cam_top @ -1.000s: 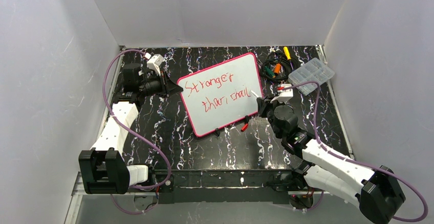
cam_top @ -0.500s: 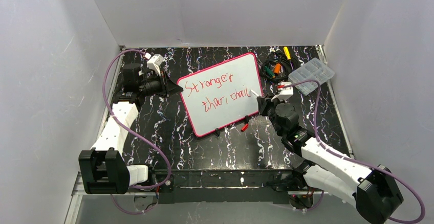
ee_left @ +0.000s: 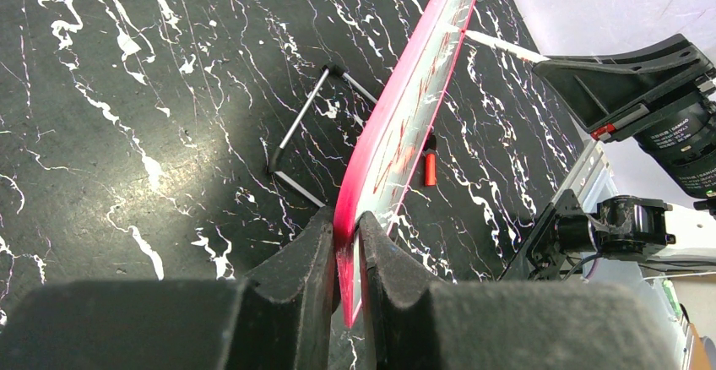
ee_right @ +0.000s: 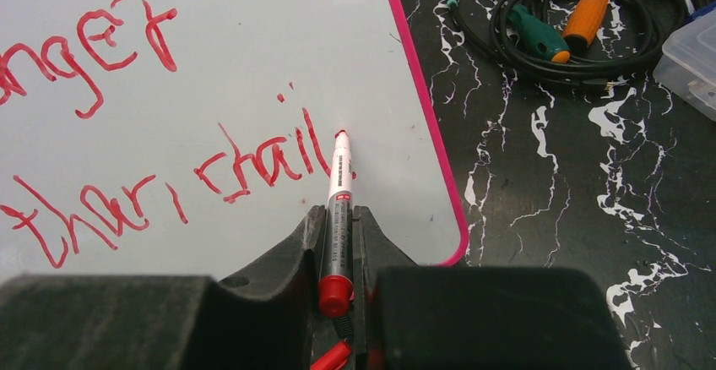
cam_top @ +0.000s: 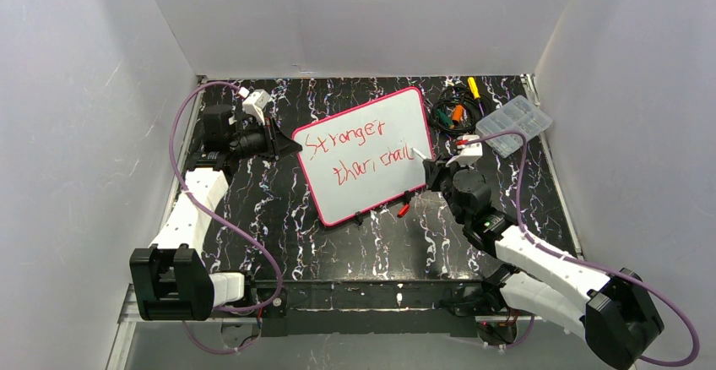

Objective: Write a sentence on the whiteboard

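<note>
Black marbled tabletop [cam_top: 279, 209]: your right gripper [ee_right: 340, 218] pinches the marker [ee_right: 340, 167], tip just right of the sentence [ee_right: 253, 163]; left gripper [ee_left: 346, 226] clamps the whiteboard [ee_right: 253, 49].

1. Open worktop [cam_top: 363, 247] lies in front of the whiteboard [cam_top: 367, 155], between my two arms.
2. Right of the board, a cable coil [cam_top: 453, 115] and a clear box [cam_top: 513, 122] crowd the far corner, behind my right hand [cam_top: 431, 170] and its marker [ee_right: 338, 186].
3. A red cap [cam_top: 404, 209] lies just beside the board's near edge.
4. Behind the board, its wire stand [ee_left: 300, 146] blocks the way.
</note>
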`<move>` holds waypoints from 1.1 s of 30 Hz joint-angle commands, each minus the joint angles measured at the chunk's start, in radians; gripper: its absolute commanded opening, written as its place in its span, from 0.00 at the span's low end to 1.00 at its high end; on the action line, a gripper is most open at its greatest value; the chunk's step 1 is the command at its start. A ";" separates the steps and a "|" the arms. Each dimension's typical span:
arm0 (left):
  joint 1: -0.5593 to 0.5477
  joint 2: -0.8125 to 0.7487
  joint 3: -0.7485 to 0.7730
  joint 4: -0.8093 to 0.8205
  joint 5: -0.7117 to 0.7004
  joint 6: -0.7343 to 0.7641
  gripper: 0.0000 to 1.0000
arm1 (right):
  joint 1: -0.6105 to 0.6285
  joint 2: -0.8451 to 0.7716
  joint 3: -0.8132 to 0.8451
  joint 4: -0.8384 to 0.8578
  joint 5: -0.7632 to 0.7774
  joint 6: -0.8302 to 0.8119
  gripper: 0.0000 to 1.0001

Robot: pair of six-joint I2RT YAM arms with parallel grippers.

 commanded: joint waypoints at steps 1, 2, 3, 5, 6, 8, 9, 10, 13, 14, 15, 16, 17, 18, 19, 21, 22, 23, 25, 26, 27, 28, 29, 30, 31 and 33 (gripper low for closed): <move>-0.006 -0.015 -0.005 -0.010 0.002 0.016 0.00 | -0.004 -0.026 0.017 0.017 0.055 0.004 0.01; -0.006 -0.015 -0.005 -0.010 0.002 0.015 0.00 | -0.005 -0.028 0.016 0.019 0.062 0.003 0.01; -0.006 -0.015 -0.005 -0.010 0.002 0.016 0.00 | -0.004 -0.029 0.016 0.022 0.066 0.002 0.01; -0.006 -0.015 -0.005 -0.010 0.002 0.016 0.00 | -0.004 -0.026 0.018 0.033 0.066 -0.001 0.01; -0.006 -0.015 -0.005 -0.010 0.002 0.016 0.00 | -0.005 -0.023 0.020 0.039 0.061 -0.003 0.01; -0.006 -0.015 -0.005 -0.010 0.001 0.016 0.00 | -0.004 -0.011 0.026 0.059 0.051 -0.011 0.01; -0.006 -0.015 -0.005 -0.010 0.001 0.016 0.00 | -0.004 -0.005 0.029 0.068 0.044 -0.013 0.01; -0.006 -0.015 -0.006 -0.010 0.000 0.015 0.00 | -0.005 0.001 0.031 0.078 0.037 -0.018 0.01; -0.006 -0.017 -0.006 -0.010 0.000 0.016 0.00 | -0.006 0.015 0.036 0.104 0.009 -0.025 0.01; -0.006 -0.016 -0.006 -0.010 0.000 0.016 0.00 | -0.006 0.019 0.038 0.108 0.004 -0.027 0.01; -0.006 -0.016 -0.007 -0.010 0.000 0.016 0.00 | -0.007 0.022 0.040 0.109 0.001 -0.028 0.01; -0.006 -0.017 -0.006 -0.010 0.000 0.016 0.00 | -0.006 0.024 0.042 0.108 -0.002 -0.029 0.01; -0.006 -0.017 -0.005 -0.010 0.000 0.016 0.00 | -0.007 0.024 0.042 0.107 -0.006 -0.029 0.01; -0.006 -0.017 -0.006 -0.010 0.000 0.016 0.00 | -0.006 0.024 0.041 0.105 -0.012 -0.028 0.01; -0.006 -0.017 -0.005 -0.010 0.000 0.016 0.00 | -0.006 0.023 0.038 0.104 -0.018 -0.025 0.01; -0.006 -0.018 -0.005 -0.010 0.001 0.016 0.00 | -0.005 0.020 0.032 0.098 -0.025 -0.020 0.01; -0.006 -0.018 -0.005 -0.010 0.002 0.016 0.00 | -0.006 0.019 0.029 0.091 -0.027 -0.019 0.01; -0.006 -0.018 -0.006 -0.009 0.001 0.015 0.00 | -0.006 0.016 0.026 0.086 -0.030 -0.015 0.01; -0.006 -0.018 -0.005 -0.010 0.002 0.015 0.00 | -0.006 0.013 0.020 0.071 -0.043 -0.004 0.01; -0.006 -0.019 -0.005 -0.010 0.002 0.015 0.00 | -0.007 0.011 0.016 0.065 -0.047 0.001 0.01; -0.006 -0.018 -0.005 -0.010 0.002 0.016 0.00 | -0.006 0.007 0.010 0.059 -0.050 0.008 0.01; -0.006 -0.019 -0.005 -0.010 0.002 0.015 0.00 | -0.004 0.004 0.004 0.054 -0.050 0.016 0.01; -0.006 -0.017 -0.005 -0.010 0.002 0.016 0.00 | -0.004 0.000 -0.002 0.048 -0.049 0.024 0.01; -0.006 -0.017 -0.005 -0.010 0.002 0.016 0.00 | -0.004 -0.004 -0.008 0.039 -0.046 0.031 0.01; -0.006 -0.018 -0.005 -0.010 0.002 0.016 0.00 | -0.004 -0.005 -0.012 0.031 -0.044 0.039 0.01; -0.006 -0.017 -0.007 -0.010 0.002 0.015 0.00 | -0.005 -0.003 -0.015 0.009 -0.040 0.053 0.01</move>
